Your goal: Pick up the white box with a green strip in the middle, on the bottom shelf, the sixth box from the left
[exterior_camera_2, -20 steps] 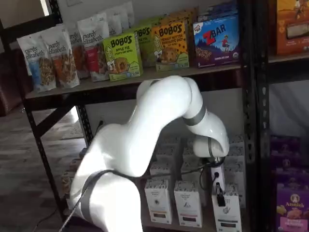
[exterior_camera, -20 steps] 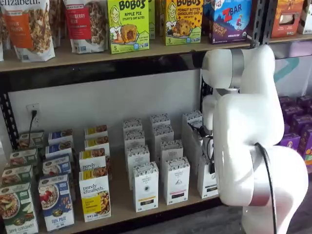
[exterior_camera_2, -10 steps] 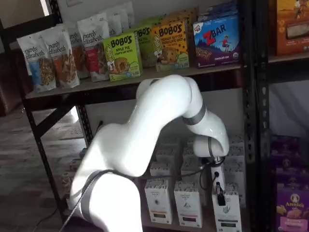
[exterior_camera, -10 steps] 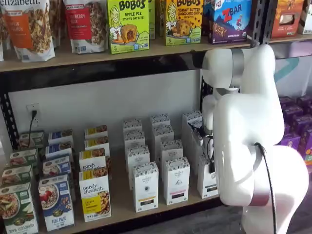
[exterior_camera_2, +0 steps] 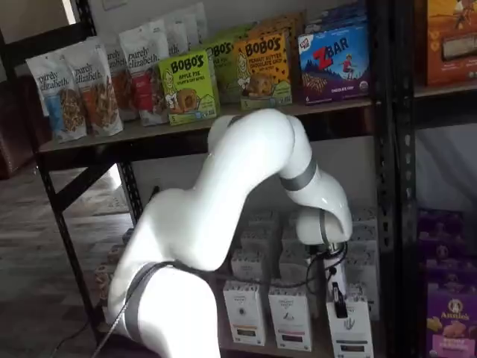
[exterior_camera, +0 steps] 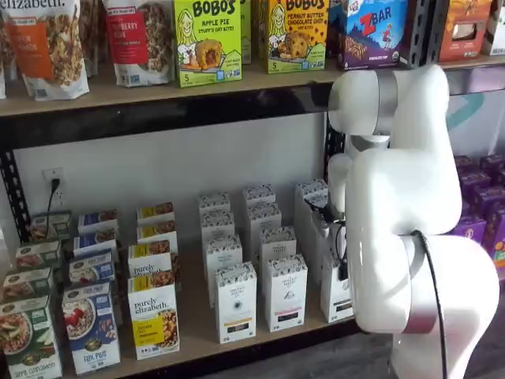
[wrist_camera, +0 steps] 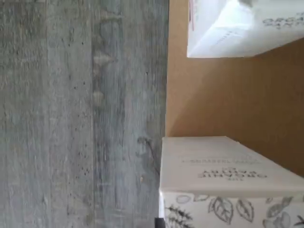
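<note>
The white arm (exterior_camera: 410,229) fills the right of one shelf view and the middle of the other, hiding much of the bottom shelf (exterior_camera: 197,316) behind it. That shelf is a tan board with a black front rail; in the wrist view only a strip of the board and grey floor (wrist_camera: 80,114) beside it show.

Rows of boxes stand on the shelf: cereal cartons (exterior_camera: 91,324) to the left, tall white cartons (exterior_camera: 237,304) in the middle. The upper shelf (exterior_camera: 158,91) carries bags and snack boxes, cut off by the picture's edge.

The white box (exterior_camera_2: 349,328) stands at the shelf's front, in the row nearest the right upright. In one shelf view the arm covers most of it, leaving a sliver (exterior_camera: 335,292); its strip's colour is too small to make out.

The claw (exterior_camera_2: 339,302) is low at that box's sides. Only a dark finger and cable show, side-on, so the frames barely reveal the grip; the claw is pressed together on the white box.
</note>
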Motion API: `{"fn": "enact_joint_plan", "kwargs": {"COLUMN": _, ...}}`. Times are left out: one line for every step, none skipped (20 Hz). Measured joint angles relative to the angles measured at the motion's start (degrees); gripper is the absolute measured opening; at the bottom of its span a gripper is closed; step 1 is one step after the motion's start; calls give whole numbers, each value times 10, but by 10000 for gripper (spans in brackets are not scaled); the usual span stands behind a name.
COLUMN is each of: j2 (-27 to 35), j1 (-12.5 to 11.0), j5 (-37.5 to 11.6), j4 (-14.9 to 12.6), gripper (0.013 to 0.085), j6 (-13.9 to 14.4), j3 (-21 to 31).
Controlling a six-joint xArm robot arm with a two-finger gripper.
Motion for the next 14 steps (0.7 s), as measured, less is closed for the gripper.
{"fn": "enact_joint_plan", "kwargs": {"j2": -6, "j1": 0, "j5": -2, "j4": -1, "gripper": 490, "j6": 1, "j3": 10}}
{"fn": "enact_joint_plan", "kwargs": {"j2": -14, "j1": 1, "j5": -6, "j4": -1, "gripper": 490, "j6": 3, "j3": 22}}
{"fn": "enact_joint_plan", "kwargs": {"j2": -23, "j1": 2, "j5": -11, "j4": -4, "gripper": 490, "j6": 7, "j3": 37}}
{"fn": "enact_joint_plan", "kwargs": {"j2": -34, "j1": 3, "j5": -18, "j4": -8, "gripper": 490, "j6": 13, "j3": 56}}
{"fn": "enact_joint_plan", "kwargs": {"j2": -46, "j1": 5, "j5": -23, "j4": -10, "gripper": 490, "j6": 16, "j3": 74}}
{"fn": "enact_joint_plan", "kwargs": {"j2": -59, "j1": 7, "j5": -22, "j4": -4, "gripper": 490, "j6": 13, "j3": 92}}
{"fn": "enact_joint_plan", "kwargs": {"j2": -74, "j1": 9, "j5": -25, "j4": -1, "gripper": 490, "j6": 12, "j3": 112}}
{"fn": "enact_joint_plan", "kwargs": {"j2": -89, "j1": 10, "j5": -31, "j4": -4, "gripper": 490, "j6": 18, "j3": 134}}
{"fn": "enact_joint_plan", "kwargs": {"j2": -107, "j1": 12, "j5": -39, "j4": -13, "gripper": 490, "j6": 28, "j3": 159}}
{"fn": "enact_joint_plan", "kwargs": {"j2": -124, "j1": 14, "j5": -47, "j4": -23, "gripper": 490, "j6": 40, "j3": 183}}
{"fn": "enact_joint_plan", "kwargs": {"j2": -144, "j1": 16, "j5": -53, "j4": -31, "gripper": 490, "j6": 50, "j3": 209}}
{"fn": "enact_joint_plan", "kwargs": {"j2": -160, "j1": 19, "j5": -57, "j4": -35, "gripper": 490, "j6": 57, "j3": 230}}
{"fn": "enact_joint_plan", "kwargs": {"j2": -177, "j1": 22, "j5": -59, "j4": -36, "gripper": 490, "j6": 62, "j3": 250}}
{"fn": "enact_joint_plan", "kwargs": {"j2": -196, "j1": 26, "j5": -60, "j4": -35, "gripper": 490, "j6": 64, "j3": 274}}
